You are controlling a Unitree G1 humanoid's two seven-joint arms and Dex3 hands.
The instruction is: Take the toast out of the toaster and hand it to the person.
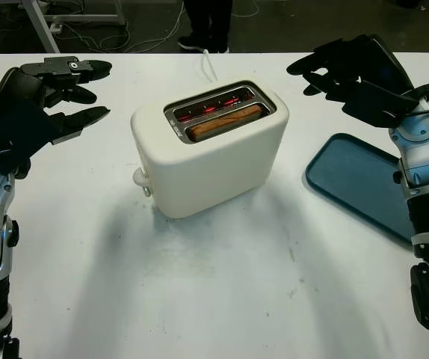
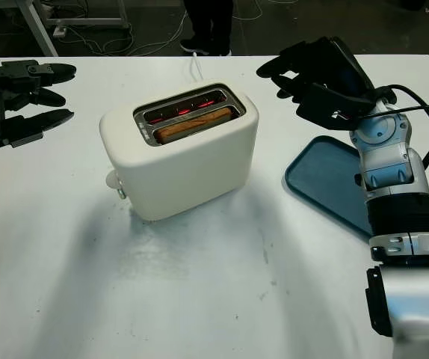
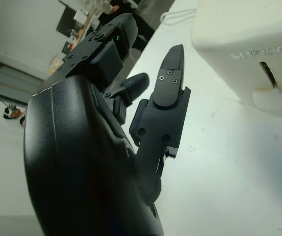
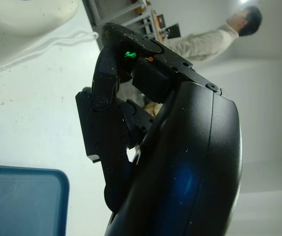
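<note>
A cream two-slot toaster (image 1: 211,153) stands in the middle of the white table (image 1: 199,299). A brown slice of toast (image 1: 226,121) sits low in its nearer slot; the far slot glows red inside. My left hand (image 1: 76,93) hovers to the toaster's left, open, fingers pointing toward it. My right hand (image 1: 326,71) hovers to the toaster's right, above the table's far side, open and holding nothing. The toaster's lever (image 3: 273,96) appears in the left wrist view. A person (image 4: 214,37) stands beyond the table.
A dark blue tray (image 1: 356,183) lies on the table to the right, under my right forearm. A white cable (image 1: 208,66) runs from the toaster to the far edge. A person's legs (image 1: 207,22) stand behind the table.
</note>
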